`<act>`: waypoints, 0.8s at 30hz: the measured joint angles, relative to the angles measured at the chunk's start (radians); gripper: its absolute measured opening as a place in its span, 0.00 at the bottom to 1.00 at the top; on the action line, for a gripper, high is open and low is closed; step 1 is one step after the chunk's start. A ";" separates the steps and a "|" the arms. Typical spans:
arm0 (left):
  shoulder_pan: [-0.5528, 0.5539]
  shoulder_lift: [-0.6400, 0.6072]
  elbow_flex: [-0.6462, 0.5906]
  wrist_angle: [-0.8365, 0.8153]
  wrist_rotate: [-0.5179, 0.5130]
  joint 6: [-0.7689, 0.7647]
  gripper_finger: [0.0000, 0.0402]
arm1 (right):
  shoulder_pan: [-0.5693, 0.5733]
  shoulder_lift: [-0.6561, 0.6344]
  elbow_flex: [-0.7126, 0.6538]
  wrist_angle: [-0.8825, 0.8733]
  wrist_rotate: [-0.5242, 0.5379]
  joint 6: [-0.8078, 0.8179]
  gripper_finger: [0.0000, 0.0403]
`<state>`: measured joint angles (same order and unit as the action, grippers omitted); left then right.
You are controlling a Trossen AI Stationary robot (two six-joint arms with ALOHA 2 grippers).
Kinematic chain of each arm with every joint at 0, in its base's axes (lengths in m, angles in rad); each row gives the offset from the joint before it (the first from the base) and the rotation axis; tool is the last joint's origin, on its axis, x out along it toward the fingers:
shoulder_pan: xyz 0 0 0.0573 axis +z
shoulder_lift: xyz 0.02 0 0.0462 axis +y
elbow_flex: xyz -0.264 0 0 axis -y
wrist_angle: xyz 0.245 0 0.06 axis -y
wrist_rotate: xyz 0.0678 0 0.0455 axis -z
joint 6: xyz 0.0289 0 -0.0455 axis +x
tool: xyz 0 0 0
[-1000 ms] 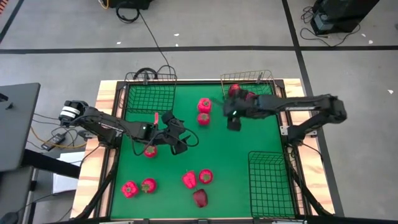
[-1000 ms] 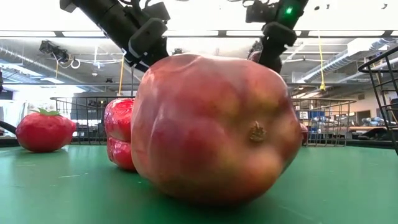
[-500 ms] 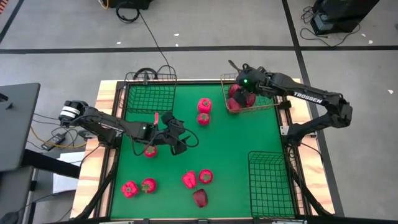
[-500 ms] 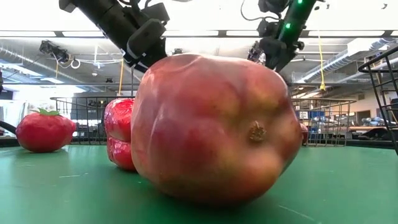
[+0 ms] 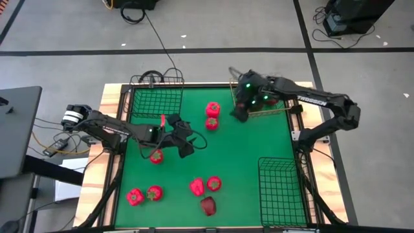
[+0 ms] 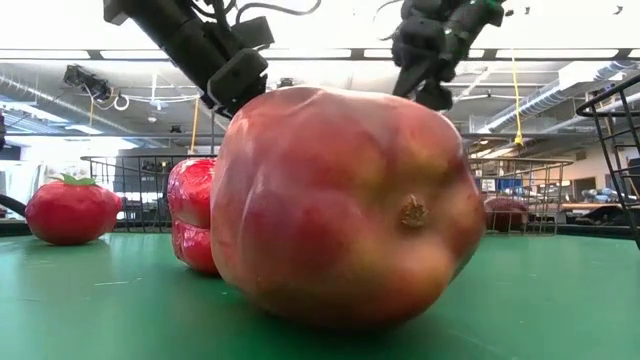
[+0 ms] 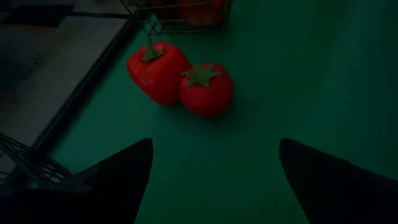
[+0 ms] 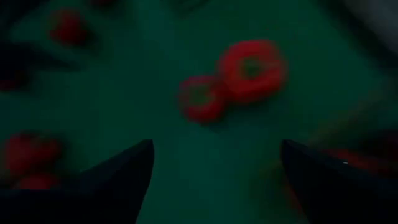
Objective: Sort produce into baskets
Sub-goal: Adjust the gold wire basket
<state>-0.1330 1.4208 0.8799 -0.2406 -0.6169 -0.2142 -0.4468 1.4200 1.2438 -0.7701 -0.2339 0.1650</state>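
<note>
- Lying loose on the green desk [image 5: 246, 149] is most of the produce: a pepper [image 5: 212, 109] and a tomato [image 5: 211, 123] touch near the far middle, and a tomato [image 5: 156, 156] sits near the left side.
- Near the front edge, a pepper [image 5: 134, 197] and a tomato [image 5: 154, 192] sit side by side at the left; another pepper [image 5: 197, 188] and tomato [image 5: 213, 184] sit at the middle, with a dark apple [image 5: 208, 206] just in front of them.
- That apple fills the low view, close to the lens.
- The gold basket [image 5: 277, 111] at the far right corner holds red produce [image 5: 266, 100], mostly hidden under the arm.
- A black basket [image 5: 154, 103] stands at the far left corner and a longer black basket [image 5: 279, 191] at the near right.
- The right hand [image 5: 240, 110] hangs at the gold basket's inner edge, beside the far pepper and tomato; its fingers are spread apart with nothing between them.
- The left hand [image 5: 183, 144] hovers over the desk's left-middle, just beside the lone tomato; its fingers [image 7: 118, 180] are wide apart and empty, pointing toward the far pair.
</note>
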 joint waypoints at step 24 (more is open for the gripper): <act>0.002 0.000 0.000 0.001 -0.002 -0.006 0.88 | 0.021 0.198 0.000 0.017 0.491 0.042 0.71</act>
<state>-0.1307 1.4208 0.8799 -0.2393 -0.6193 -0.2207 -0.4262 1.6181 1.2438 -0.7529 0.2572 0.2073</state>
